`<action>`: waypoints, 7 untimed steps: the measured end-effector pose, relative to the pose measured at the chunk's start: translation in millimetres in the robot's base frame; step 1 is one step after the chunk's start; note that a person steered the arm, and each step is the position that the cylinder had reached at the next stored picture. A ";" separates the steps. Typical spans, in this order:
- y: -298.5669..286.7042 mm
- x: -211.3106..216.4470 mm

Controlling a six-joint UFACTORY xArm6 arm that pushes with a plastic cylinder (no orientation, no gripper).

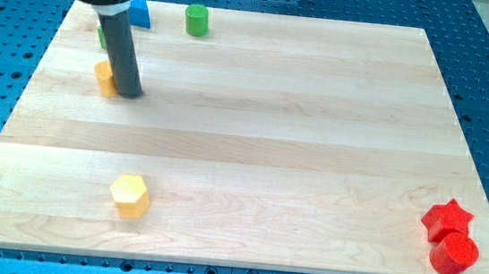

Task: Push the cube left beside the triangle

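Observation:
My dark rod comes down from the view's top left, and my tip (131, 93) rests on the wooden board (262, 139). An orange-yellow block (103, 77) touches the rod's left side just above the tip; it is partly hidden and I cannot make out its shape. A green block (100, 35) shows only as a sliver behind the rod. A blue block (141, 15) lies near the top edge, half hidden by the arm's head, and its shape is unclear. I cannot tell which block is the cube or the triangle.
A green cylinder (197, 20) stands at the top, right of the blue block. A yellow hexagon (130, 195) lies at the bottom left. A red star (446, 218) and a red cylinder (455, 254) sit together at the bottom right corner.

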State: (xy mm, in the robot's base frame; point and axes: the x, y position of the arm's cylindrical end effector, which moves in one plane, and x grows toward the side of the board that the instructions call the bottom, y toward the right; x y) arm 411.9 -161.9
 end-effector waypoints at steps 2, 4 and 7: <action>-31.5 -29.8; 24.2 -32.9; 142.9 -215.2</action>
State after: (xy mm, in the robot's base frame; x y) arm 196.6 -19.0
